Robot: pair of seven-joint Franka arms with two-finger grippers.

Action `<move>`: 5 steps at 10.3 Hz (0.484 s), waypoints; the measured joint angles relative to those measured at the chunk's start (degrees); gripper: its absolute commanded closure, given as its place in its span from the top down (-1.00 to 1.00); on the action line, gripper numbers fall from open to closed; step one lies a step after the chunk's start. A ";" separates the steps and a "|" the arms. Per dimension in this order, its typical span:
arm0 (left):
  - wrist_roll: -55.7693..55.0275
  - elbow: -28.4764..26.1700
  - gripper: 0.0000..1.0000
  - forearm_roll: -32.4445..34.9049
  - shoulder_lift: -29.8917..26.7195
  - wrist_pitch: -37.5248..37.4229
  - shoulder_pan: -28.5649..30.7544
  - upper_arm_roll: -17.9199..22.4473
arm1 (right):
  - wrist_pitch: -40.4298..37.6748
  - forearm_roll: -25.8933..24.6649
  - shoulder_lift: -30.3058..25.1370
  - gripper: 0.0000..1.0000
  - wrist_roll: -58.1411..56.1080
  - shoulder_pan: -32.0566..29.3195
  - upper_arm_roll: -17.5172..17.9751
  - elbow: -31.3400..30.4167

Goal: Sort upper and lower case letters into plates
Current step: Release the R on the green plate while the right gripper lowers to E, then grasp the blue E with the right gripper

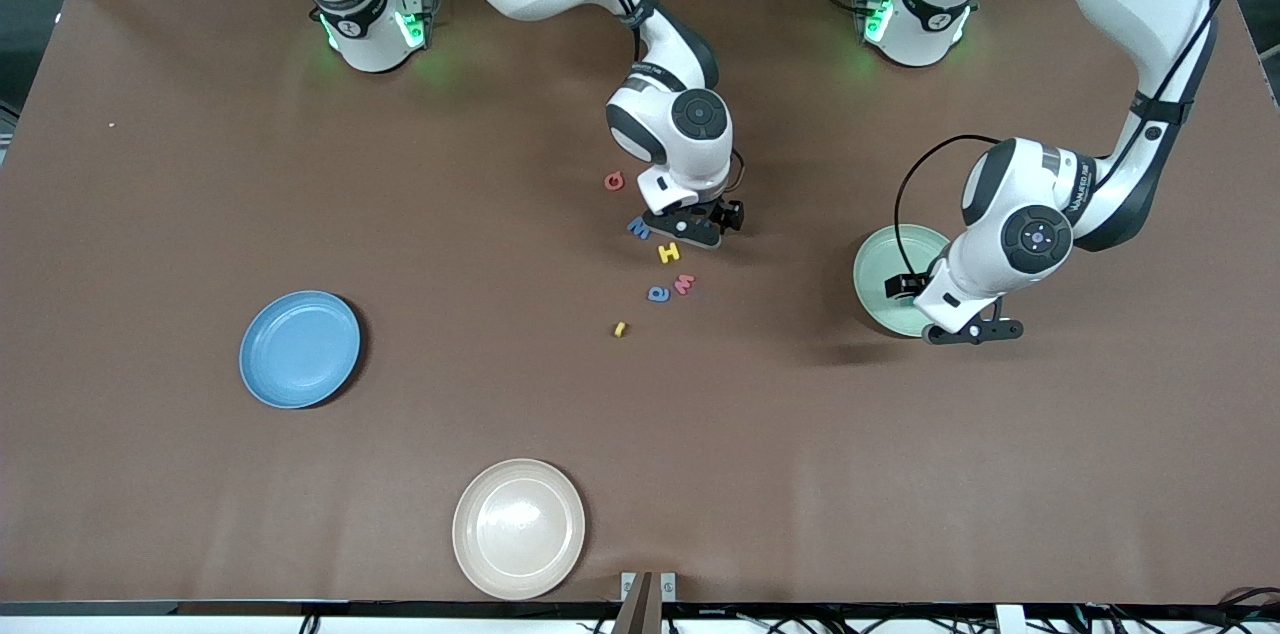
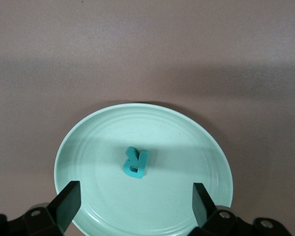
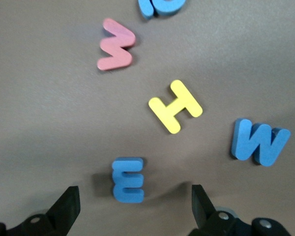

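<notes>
The brown tabletop (image 1: pixel 150 214) carries a sky blue plate (image 1: pixel 300 349) toward the right arm's end and a mint green plate (image 1: pixel 885 264), half hidden under the left claw (image 2: pixel 132 204), spread wide above a teal letter R (image 2: pixel 136 163). The right claw (image 3: pixel 132 206), also released, hovers over a blue E (image 3: pixel 128 179); yellow H (image 3: pixel 175 105), blue W (image 3: pixel 259 145), pink W (image 3: pixel 116 44) lie nearby.

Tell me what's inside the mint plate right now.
One teal letter, an R, lies near the middle of the mint plate. The open left gripper hovers above, covering part of the plate's rim from the front camera.
</notes>
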 measured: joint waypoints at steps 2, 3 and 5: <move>0.00 0.09 1.00 0.00 -0.10 -0.16 -0.19 0.00 | -0.11 0.00 0.87 1.00 0.07 0.00 -0.32 1.36; 0.00 0.09 1.00 0.00 -0.10 -0.21 -0.20 0.00 | -0.11 -0.01 1.47 1.00 0.08 0.00 -0.35 1.80; 0.00 0.09 1.00 0.00 -0.11 -0.28 -0.20 0.00 | -0.10 -0.05 2.46 0.48 0.11 0.00 -0.41 2.49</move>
